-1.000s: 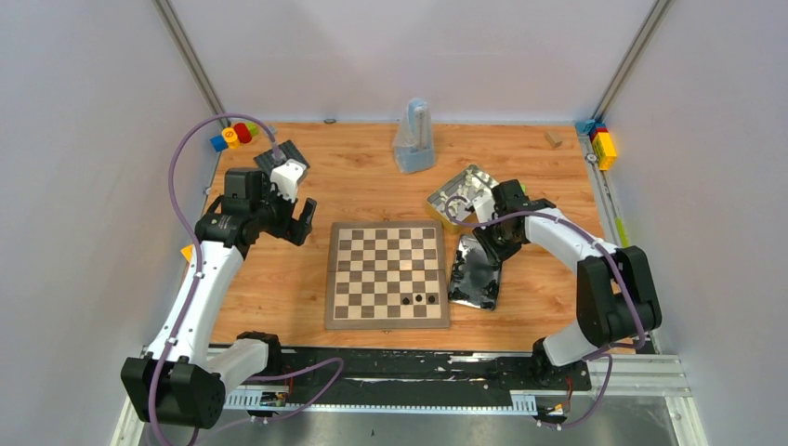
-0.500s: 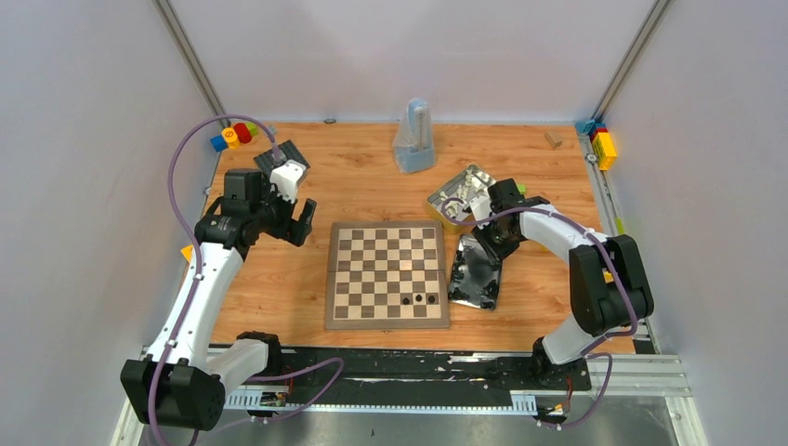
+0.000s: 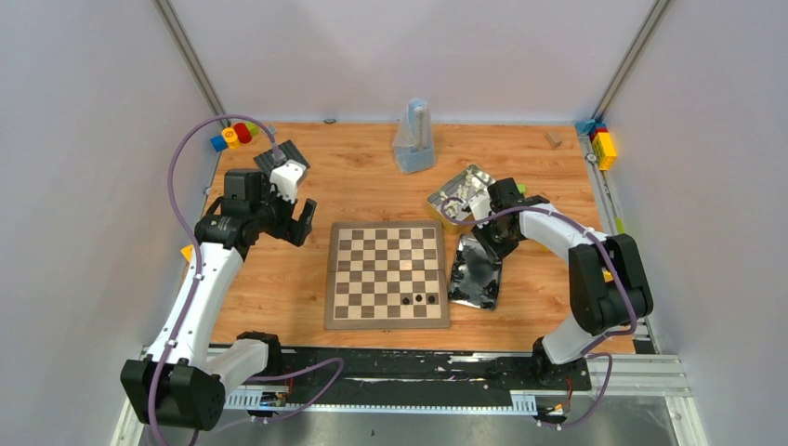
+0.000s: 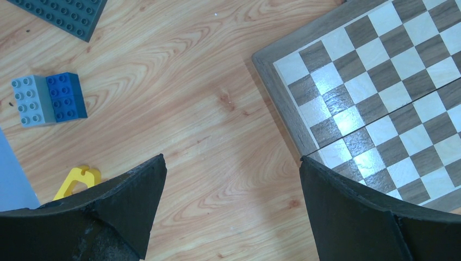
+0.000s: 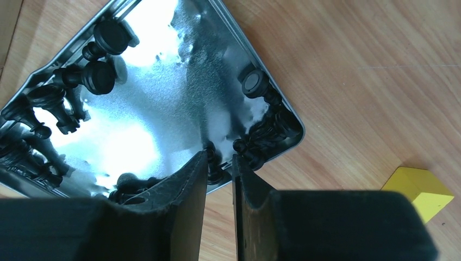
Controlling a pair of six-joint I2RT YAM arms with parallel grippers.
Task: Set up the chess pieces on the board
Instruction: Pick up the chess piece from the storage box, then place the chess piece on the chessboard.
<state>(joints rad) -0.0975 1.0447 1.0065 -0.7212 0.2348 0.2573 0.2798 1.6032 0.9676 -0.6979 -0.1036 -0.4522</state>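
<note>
Since a second ago only the right arm has shifted, its elbow swinging inward while the right end effector (image 5: 220, 157) narrows over the shiny tin (image 5: 163, 81) just right of the board (image 3: 387, 251). That tin holds the loose black pieces (image 5: 103, 76), tumbled along its walls, so it serves as the supply. The fingers stand almost together at the tin's far right corner with a dark piece at their tips; whether it is clamped I cannot tell. Only a few placed pieces (image 3: 425, 299) stand near the board's near right corner, so setup has barely begun. The left end effector (image 4: 231, 163) hangs spread wide over bare tabletop (image 4: 206, 81) beside the board's left edge, probably parked clear.
</note>
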